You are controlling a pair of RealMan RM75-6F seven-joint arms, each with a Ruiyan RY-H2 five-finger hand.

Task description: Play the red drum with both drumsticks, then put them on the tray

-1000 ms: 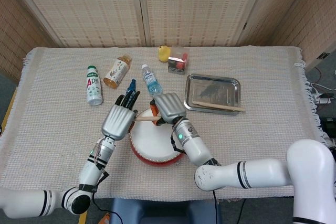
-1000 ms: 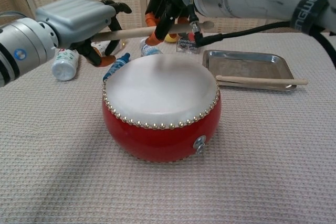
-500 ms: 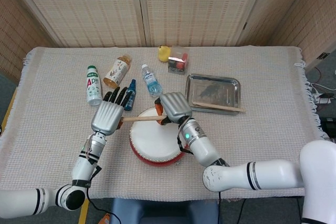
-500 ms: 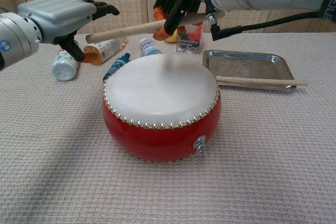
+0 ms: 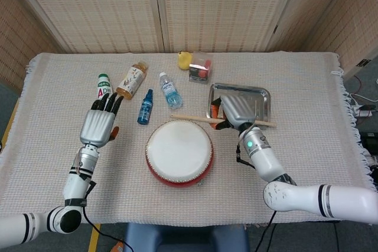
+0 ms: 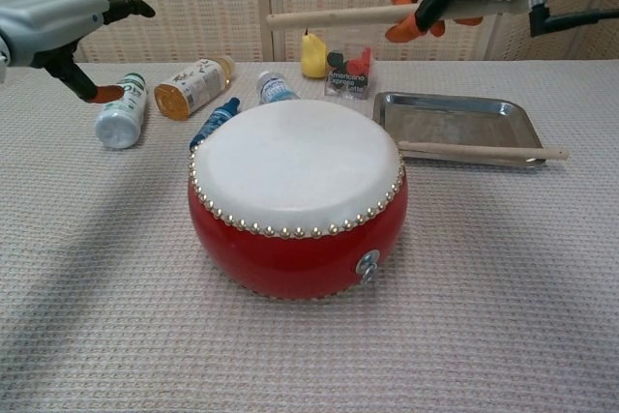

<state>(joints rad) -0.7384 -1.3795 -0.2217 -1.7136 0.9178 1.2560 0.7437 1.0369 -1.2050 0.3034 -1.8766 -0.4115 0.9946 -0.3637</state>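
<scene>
The red drum (image 5: 179, 151) with its white skin stands at the table's near middle, also seen in the chest view (image 6: 295, 195). My right hand (image 5: 236, 110) hovers over the left part of the metal tray (image 5: 255, 95) and grips a wooden drumstick (image 5: 192, 118) that points left, level in the air (image 6: 338, 14). The second drumstick (image 6: 479, 151) lies along the tray's front edge (image 5: 267, 124). My left hand (image 5: 100, 125) is far left of the drum, fingers spread, holding nothing; the chest view shows it raised (image 6: 48, 16).
Behind the drum lie a white bottle (image 5: 104, 87), a tea bottle (image 5: 131, 79), a small blue bottle (image 5: 144, 107) and a water bottle (image 5: 170, 91). A yellow object (image 5: 185, 60) and a clear box (image 5: 201, 66) stand at the back.
Both hands were on one drumstick over the drum. The left hand let go, spread its fingers and drew back left. The right hand carried the stick right, over the tray.
</scene>
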